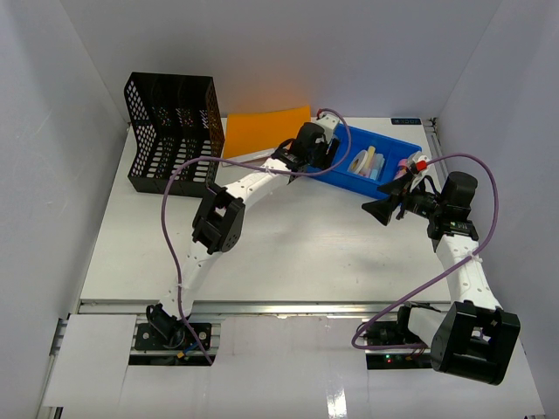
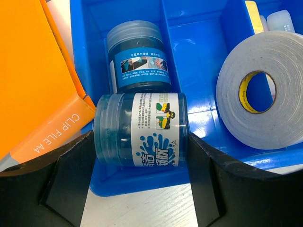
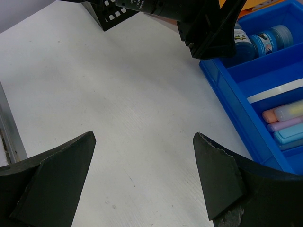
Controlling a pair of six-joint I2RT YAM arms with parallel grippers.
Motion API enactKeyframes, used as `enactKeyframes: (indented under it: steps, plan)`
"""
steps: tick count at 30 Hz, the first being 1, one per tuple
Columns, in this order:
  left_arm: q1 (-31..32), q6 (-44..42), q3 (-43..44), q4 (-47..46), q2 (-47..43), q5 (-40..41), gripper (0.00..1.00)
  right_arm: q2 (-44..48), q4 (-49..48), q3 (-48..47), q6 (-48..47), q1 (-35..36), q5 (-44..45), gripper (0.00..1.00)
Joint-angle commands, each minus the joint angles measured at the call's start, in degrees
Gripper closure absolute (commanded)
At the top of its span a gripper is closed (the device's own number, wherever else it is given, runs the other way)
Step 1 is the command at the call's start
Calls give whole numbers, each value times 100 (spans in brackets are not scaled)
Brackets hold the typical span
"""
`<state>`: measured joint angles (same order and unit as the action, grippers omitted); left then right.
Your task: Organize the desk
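While my left tool (image 2: 140,138) reaches into the blue tray (image 2: 203,28), its two fingers stand wide on both sides of a jar (image 2: 142,125) that lies on its side there. They are very close to it, but I cannot tell if they press it. A second jar (image 2: 139,56) is behind it, a tape roll (image 2: 258,90) sits in the next compartment, and an orange clip file (image 2: 33,85) lies just beside the tray. My right tool (image 3: 144,137) is wide open and holds nothing, above the white tabletop (image 3: 118,85), which carries the tray and has its rail (image 1: 288,307) along the near edge.
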<state>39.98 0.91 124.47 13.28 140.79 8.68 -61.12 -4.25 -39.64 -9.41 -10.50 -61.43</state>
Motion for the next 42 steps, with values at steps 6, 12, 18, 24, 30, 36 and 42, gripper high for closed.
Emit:
enactKeyframes:
  steps: [6,12,18,24,30,36,42]
  plan:
    - [9,379,297,42,-717,-514,8,-5,-66,-185,9,-41,-9,10]
    - [18,544,236,8,-993,-809,4,4,-58,-185,1,-87,-18,10]
    - [18,144,-295,-13,-1655,-773,5,6,-58,-169,-26,-142,-67,10]
    - [-74,-1279,-1821,-504,-2759,-193,5,-19,-58,-158,-35,-154,-73,10]
    - [-577,-2613,-4526,-2457,-3737,-35,2,-34,-57,-141,-54,-163,-52,10]
    - [-1042,-3089,-5505,-3399,-3746,-557,2,-75,-41,-149,-79,-174,-42,10]
    - [-1076,-3756,-5671,-4154,-3274,-859,2,-97,-41,-158,-83,-171,-53,10]
